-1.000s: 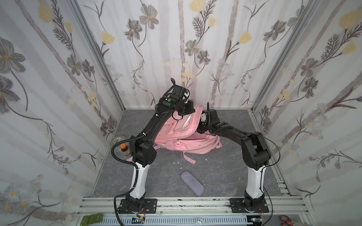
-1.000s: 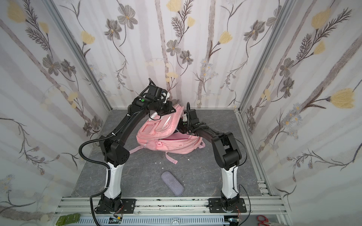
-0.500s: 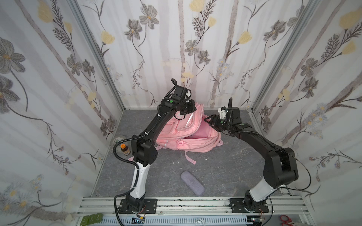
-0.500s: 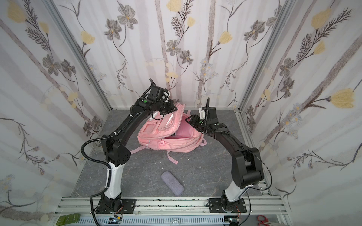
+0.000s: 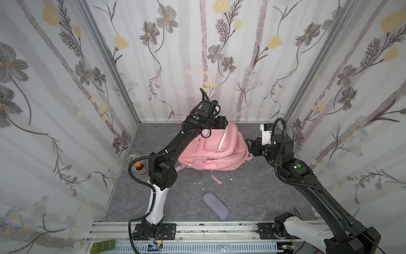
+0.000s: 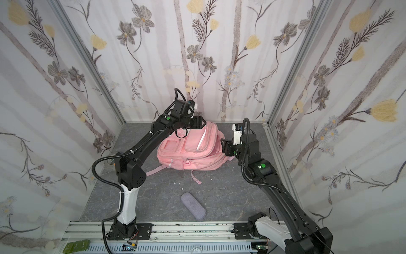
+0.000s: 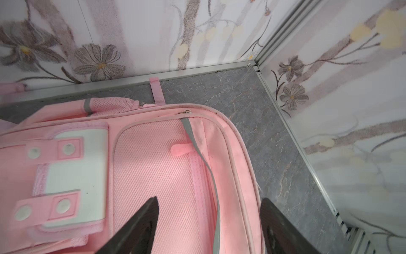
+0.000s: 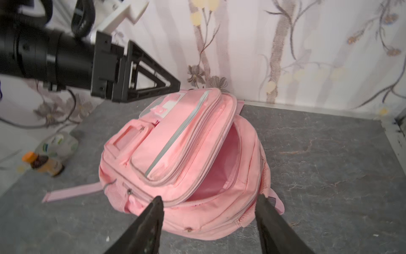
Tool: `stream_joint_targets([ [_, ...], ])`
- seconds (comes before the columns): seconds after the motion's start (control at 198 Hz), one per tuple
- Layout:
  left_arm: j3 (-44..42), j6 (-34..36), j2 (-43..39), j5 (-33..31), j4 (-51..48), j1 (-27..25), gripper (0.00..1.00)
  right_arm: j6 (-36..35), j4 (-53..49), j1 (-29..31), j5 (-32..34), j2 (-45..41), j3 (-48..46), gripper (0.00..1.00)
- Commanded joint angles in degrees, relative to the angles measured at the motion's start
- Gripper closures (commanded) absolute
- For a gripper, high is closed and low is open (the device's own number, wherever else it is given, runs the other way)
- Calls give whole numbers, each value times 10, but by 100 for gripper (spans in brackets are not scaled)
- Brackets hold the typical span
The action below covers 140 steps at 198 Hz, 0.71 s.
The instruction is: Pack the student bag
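the bag [image 5: 211, 151] lies at the back of the grey table [image 5: 252, 193], its main compartment gaping toward the right. the left arm [image 5: 171, 147] rises from its base, bends at the elbow, and stretches its forearm up and back over the bag. the left gripper [image 5: 222, 123] hovers above the bag's rear edge, nearly level and pointing right. in the left wrist view its jaws stand wide apart over the pink mesh panel [image 7: 153, 176], pinching nothing. the right arm [image 5: 307, 182] leans out to the right, then folds inward, so the right gripper [image 5: 249, 144] points left at the bag's open side, just beside it. its jaws too are spread and empty. a pouch [image 5: 216, 205] lies near the front, well apart from the bag. a bottle [image 5: 140, 168] stands at the table's left edge.
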Motion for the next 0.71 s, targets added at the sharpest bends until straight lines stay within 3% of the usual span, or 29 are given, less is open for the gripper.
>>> stream_joint_targets([
  [0.0,-138,204,-94,9,101,0,26,-229,63,20,-107,-35,-36,36],
  [0.106,-293,300,-191,-7,160,3,27,-314,112,52,-117,-44,-75,30],
  [0.243,-419,365,-275,-5,188,14,28,-549,94,109,-92,2,-89,18],
  [0.303,-446,409,-294,-3,174,16,29,-621,109,122,-78,30,-92,17],
  [0.47,-478,477,-309,-25,130,27,35,-669,160,121,-46,139,-61,18],
  [0.703,-535,474,-340,-12,154,47,35,-693,171,113,-27,274,-8,25],
])
